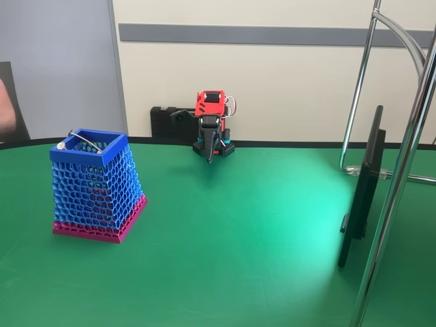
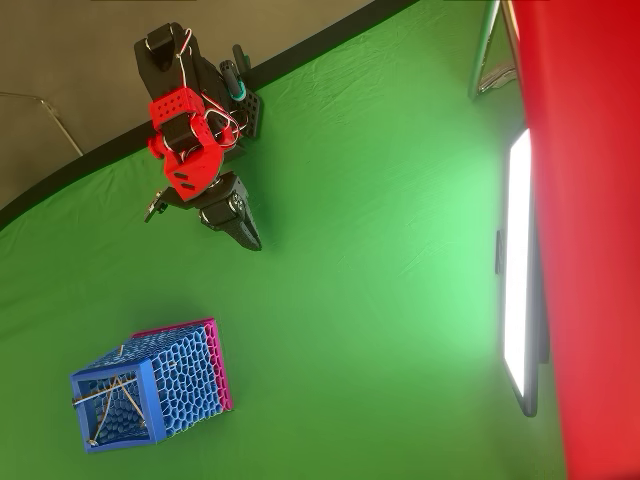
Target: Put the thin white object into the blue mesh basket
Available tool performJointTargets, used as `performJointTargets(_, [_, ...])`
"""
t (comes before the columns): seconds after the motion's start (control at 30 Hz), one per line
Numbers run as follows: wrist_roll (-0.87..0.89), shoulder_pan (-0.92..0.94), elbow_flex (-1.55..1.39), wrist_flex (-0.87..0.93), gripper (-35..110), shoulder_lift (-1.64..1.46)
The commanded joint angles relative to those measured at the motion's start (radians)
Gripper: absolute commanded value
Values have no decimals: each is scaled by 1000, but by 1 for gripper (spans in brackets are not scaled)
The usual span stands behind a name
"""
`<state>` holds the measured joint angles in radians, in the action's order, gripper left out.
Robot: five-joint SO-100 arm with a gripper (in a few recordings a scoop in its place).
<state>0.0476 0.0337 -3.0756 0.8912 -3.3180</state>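
1. Thin white object (image 1: 86,141) lies across the open top of the blue mesh basket (image 1: 102,187), one end with a small knob at the rim's left corner in the fixed view, the other slanting toward the front rim. Seen from overhead, the stick (image 2: 118,391) crosses the opening on a diagonal, resting on the solid blue rim; whether any part dips inside I cannot tell.
2. Basket stands upright on the green table (image 1: 238,231), pink base band flat on the cloth, toward the table's left side in the fixed view; in the overhead view the basket (image 2: 185,375) sits near the lower left corner.
3. Red-and-black arm sits folded at the table's far edge by the wall, well apart from the basket. Gripper (image 1: 210,153) points down at the cloth; overhead view shows the gripper (image 2: 248,236) with dark fingers drawn together to a narrow tip, nothing between them.
4. Dark flat panel (image 1: 361,197) stands on edge near the right side of the table, beside chrome tubing (image 1: 398,184).
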Motion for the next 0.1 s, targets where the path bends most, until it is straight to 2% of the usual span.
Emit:
performJointTargets(0.0, [8,5,-8,-18,1,-8])
performJointTargets(0.07, [12,6,-8,-17,1,-8])
